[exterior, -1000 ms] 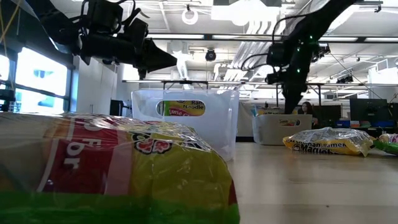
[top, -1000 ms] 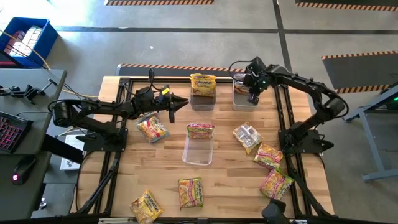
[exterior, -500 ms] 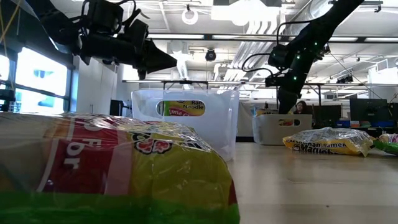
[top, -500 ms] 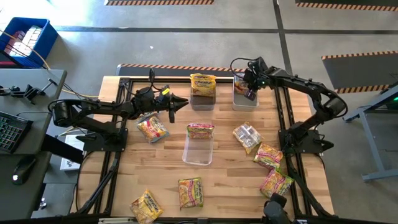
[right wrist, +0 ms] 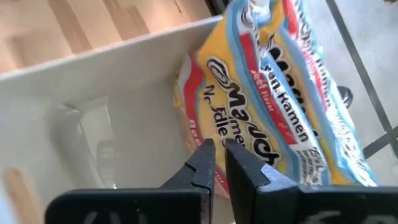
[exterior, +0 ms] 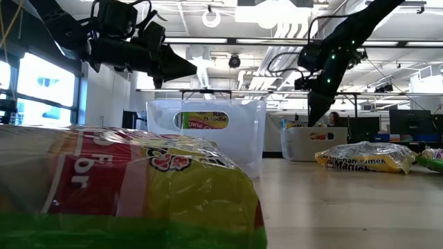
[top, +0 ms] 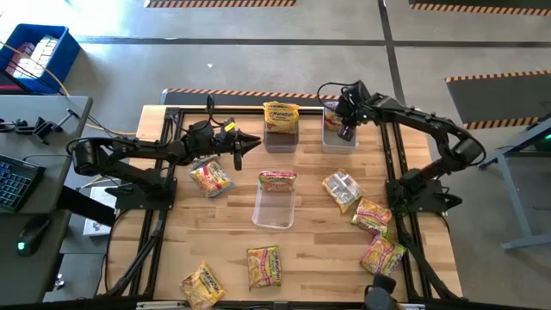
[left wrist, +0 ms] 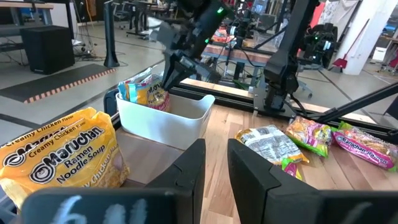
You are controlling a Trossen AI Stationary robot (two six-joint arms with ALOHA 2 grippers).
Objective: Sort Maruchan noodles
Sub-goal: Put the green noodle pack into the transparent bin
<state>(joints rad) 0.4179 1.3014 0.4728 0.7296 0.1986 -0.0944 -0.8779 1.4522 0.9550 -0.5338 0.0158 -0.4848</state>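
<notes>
Hovering over the far-right bin (top: 338, 136), right gripper (right wrist: 219, 151) is sitting shut and empty above a packet (right wrist: 273, 124) already sorted there; left gripper (left wrist: 214, 163) is waiting mid-left, slightly parted, empty.

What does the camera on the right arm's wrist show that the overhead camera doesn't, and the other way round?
Only the right wrist view shows the label of the yellow noodle packet leaning against the wall inside the white bin, with the right gripper shut just beside it.

Only the high view shows the whole wooden table, the left gripper hovering above it, two more bins and the loose packets, such as the silvery one.

Both show the right gripper over that far bin.
</notes>
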